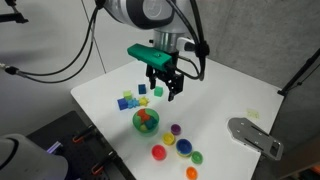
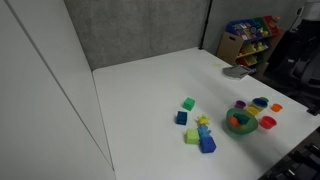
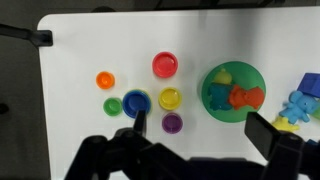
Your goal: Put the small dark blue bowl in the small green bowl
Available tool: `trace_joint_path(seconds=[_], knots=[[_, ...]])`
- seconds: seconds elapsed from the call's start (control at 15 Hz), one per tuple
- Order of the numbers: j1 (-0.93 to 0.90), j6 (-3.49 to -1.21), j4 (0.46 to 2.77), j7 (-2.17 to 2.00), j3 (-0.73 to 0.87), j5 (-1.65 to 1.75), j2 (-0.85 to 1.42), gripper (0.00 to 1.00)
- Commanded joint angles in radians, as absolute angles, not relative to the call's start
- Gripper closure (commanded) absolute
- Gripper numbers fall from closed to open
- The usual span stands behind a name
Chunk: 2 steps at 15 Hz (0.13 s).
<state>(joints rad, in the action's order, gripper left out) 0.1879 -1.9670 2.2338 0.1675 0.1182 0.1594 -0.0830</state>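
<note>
Deep-blue and round, the small dark blue bowl (image 3: 136,101) is seen mouth-up, the small green bowl (image 3: 113,104) at its nine o'clock; the claw (image 3: 198,120) is spread.

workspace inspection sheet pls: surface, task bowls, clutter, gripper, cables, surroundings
surface: white table, no spills seen
job's things: small dark blue bowl close beside small green bowl, not nested yet
clutter: orange bowl, red bowl, yellow bowl, purple bowl; large green bowl holding toy animals; loose blocks; grey metal piece
gripper: gripper open, empty, above the table
cables: black cables hang beside the arm
surroundings: grey wall panel; shelf of coloured bins
</note>
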Motion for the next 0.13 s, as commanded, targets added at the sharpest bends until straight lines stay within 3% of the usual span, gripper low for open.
trace_joint_path(seconds=[0.0,0.07], knots=[[0.168,-1.95,2.232,0.167,0.131,0.164,-0.095,0.0],[0.165,-1.944,2.232,0.166,0.131,0.165,-0.102,0.0]])
